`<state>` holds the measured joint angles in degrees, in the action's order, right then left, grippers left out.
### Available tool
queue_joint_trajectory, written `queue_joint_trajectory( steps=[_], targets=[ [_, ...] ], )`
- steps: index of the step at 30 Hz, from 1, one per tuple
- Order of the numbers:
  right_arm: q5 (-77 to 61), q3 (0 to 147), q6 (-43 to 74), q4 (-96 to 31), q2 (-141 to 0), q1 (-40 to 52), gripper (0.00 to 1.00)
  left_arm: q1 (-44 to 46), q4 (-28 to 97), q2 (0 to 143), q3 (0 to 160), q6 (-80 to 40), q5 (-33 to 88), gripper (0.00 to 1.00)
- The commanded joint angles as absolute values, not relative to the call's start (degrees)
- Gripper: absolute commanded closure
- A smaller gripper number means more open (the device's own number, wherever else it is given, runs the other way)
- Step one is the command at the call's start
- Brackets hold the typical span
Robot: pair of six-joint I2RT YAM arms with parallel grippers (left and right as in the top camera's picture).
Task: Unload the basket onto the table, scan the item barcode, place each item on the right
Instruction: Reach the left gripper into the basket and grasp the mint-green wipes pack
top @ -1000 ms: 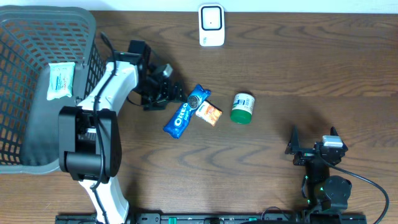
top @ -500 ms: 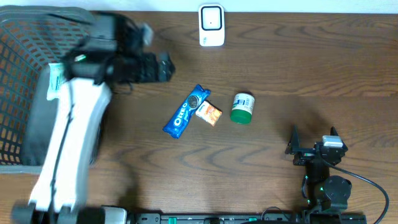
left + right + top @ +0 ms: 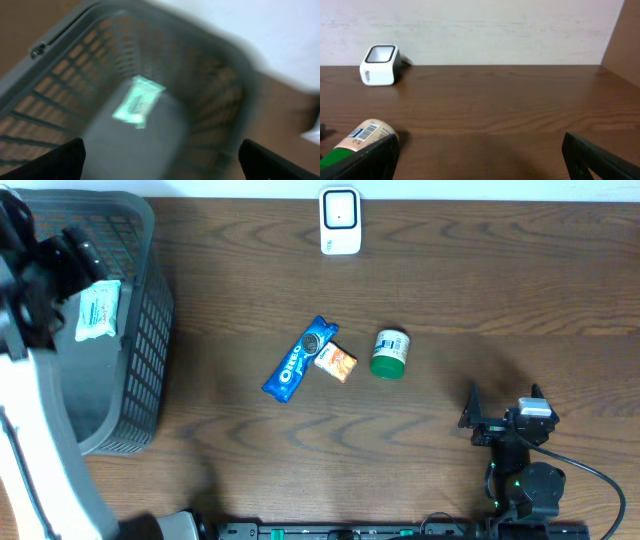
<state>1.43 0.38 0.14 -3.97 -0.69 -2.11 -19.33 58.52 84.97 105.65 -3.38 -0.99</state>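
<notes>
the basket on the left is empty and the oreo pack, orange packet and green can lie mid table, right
Not empty: the basket holds a white and green packet, as the overhead and left wrist views show. The rest stands: the oreo pack, orange packet and green can do lie mid table.

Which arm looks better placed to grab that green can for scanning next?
Right. The right gripper is open and nearer the green can, with can and scanner both in its wrist view. The left gripper, also open, hangs over the basket, farther away.
</notes>
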Motion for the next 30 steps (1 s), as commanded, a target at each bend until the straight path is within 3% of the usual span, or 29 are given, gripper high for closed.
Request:
queue_joint_trajectory(
  steps=[1, 13, 30],
  targets=[
    [1.34, 0.32, -0.49, -4.12, -0.38, -1.72, 0.01, -21.56, 58.61, 92.62, 104.79, 13.32, -2.2, 0.02],
    [1.32, 0.32, -0.49, -4.12, -0.38, -1.72, 0.01, -22.33, 53.65, 110.5, 104.68, 18.26, -7.16, 0.02],
    [1.34, 0.32, -0.49, -4.12, -0.38, -1.72, 0.01, -25.02, 44.25, 125.93, 104.36, 21.39, -1.87, 0.02]
  ],
)
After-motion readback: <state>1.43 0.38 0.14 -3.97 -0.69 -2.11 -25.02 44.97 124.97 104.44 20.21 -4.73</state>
